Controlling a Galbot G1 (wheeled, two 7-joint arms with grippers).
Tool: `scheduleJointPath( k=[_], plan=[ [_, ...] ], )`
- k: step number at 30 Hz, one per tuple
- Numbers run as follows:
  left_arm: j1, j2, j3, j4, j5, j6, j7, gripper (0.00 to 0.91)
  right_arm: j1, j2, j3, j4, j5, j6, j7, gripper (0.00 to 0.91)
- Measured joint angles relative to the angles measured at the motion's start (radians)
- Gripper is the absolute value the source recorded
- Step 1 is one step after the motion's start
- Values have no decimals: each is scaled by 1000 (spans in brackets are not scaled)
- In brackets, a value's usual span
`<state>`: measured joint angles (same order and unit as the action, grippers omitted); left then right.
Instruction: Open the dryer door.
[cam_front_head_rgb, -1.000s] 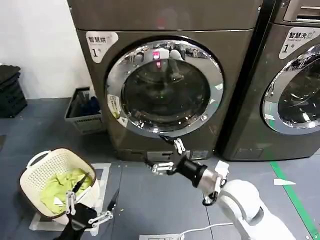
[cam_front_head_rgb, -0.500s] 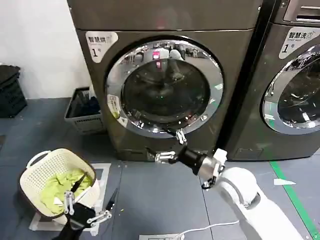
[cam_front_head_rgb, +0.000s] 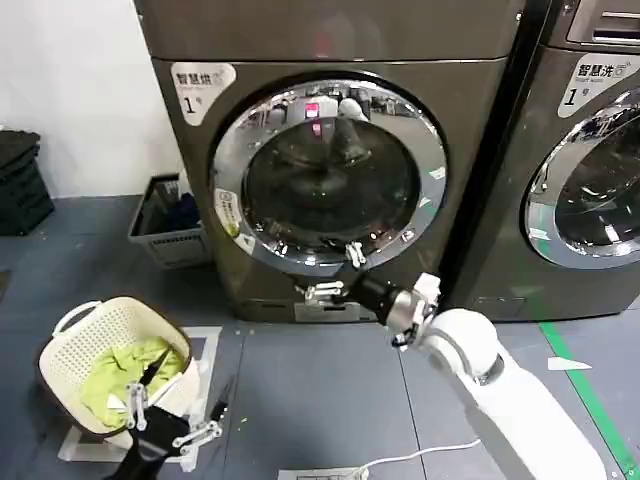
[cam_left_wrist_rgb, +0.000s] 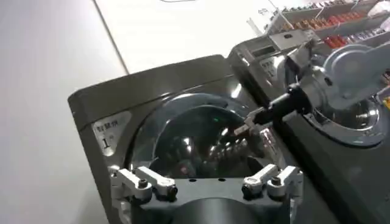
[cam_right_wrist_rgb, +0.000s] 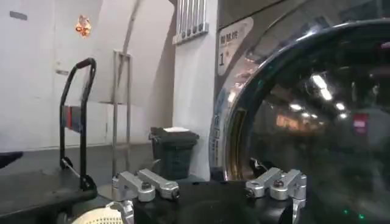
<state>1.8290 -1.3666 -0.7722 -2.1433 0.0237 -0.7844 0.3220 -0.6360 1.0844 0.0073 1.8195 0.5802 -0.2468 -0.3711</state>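
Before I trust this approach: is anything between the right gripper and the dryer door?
Nothing: in the head view the right gripper, jaws open, sits at the lower rim of the dryer door.

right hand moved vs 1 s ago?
Yes. The right hand, open, has gone up and forward from the floor in front of the dryer to the lower chrome rim of the dryer door, which stays shut.

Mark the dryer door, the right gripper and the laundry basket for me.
dryer door (cam_front_head_rgb: 232, 160), head view, chrome ring
right gripper (cam_front_head_rgb: 333, 272), head view, between the open fingertips
laundry basket (cam_front_head_rgb: 85, 325), head view, cream rim
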Motion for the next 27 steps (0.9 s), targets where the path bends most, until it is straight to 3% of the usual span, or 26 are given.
scheduleJointPath(
  k=[27],
  plan=[
    [6, -18, 2, -1, 6, -3, 1, 907, 162, 78, -113, -197, -2, 14, -1, 907]
  ],
)
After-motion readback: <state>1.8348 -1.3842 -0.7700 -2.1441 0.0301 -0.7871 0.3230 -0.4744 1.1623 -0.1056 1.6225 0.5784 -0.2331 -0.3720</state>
